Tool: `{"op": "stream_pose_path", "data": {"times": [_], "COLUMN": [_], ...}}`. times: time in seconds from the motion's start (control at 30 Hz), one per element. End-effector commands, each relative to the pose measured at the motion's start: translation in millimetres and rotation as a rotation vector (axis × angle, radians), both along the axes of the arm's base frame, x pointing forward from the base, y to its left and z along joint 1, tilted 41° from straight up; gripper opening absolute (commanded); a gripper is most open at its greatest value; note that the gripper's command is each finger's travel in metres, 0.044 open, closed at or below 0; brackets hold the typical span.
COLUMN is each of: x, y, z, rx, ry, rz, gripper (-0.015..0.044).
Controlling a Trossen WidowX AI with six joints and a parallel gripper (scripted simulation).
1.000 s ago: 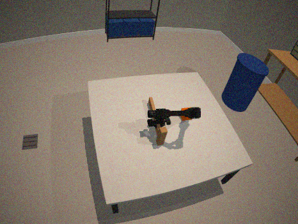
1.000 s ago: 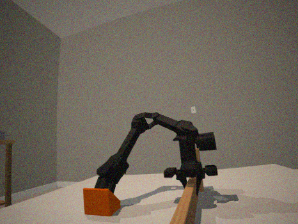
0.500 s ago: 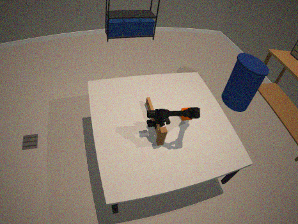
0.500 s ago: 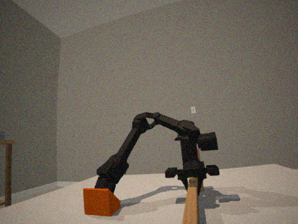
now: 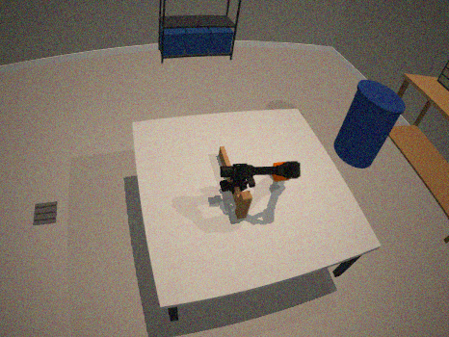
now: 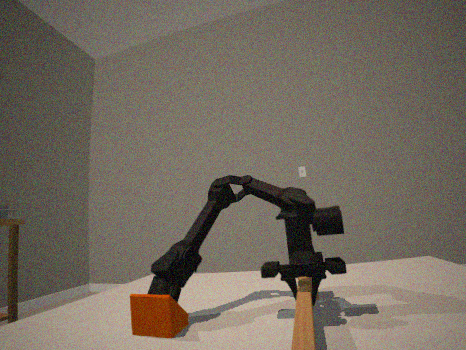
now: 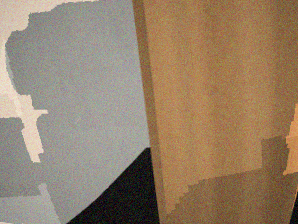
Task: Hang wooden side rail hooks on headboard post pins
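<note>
The wooden side rail (image 5: 224, 156) (image 6: 303, 325) (image 7: 215, 90) runs under the gripper, lengthwise toward the post; its broad wood fills much of the wrist view. My gripper (image 6: 304, 295) points down and is shut on the rail, one finger on each side. The headboard post (image 5: 243, 208) stands upright at the front end of the rail in the top view; in the exterior view the arm and rail hide it. The steel hooks, the slot and the pins cannot be made out, so I cannot tell whether hooks and pins touch.
The arm's orange base (image 5: 278, 172) (image 6: 152, 315) stands on the white table (image 5: 193, 270) (image 6: 60, 330), to the right of the rail in the top view. A blue barrel (image 5: 368, 125), a shelf (image 5: 199, 21) and a wooden bench (image 5: 424, 164) stand off the table.
</note>
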State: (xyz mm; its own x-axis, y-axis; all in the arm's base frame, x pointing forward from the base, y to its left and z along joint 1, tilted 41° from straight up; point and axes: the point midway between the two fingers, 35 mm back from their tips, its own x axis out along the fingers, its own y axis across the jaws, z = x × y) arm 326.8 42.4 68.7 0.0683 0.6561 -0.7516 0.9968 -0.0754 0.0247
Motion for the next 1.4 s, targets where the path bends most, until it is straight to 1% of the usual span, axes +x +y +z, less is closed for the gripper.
{"op": "stream_pose_path", "data": {"times": [0.0,0.57,0.6,1.37], "x": [6.9,14.1,7.6,7.5], "y": [0.2,-0.3,-0.6,-2.0], "z": [1.0,1.4,0.4,2.0], "rx": [-0.003,-0.003,0.000,-0.003], "ry": [-0.023,-0.024,-0.002,-0.023], "rz": [0.011,0.011,0.002,0.011], "gripper": [0.0000,0.0000,0.0000,0.0000]}}
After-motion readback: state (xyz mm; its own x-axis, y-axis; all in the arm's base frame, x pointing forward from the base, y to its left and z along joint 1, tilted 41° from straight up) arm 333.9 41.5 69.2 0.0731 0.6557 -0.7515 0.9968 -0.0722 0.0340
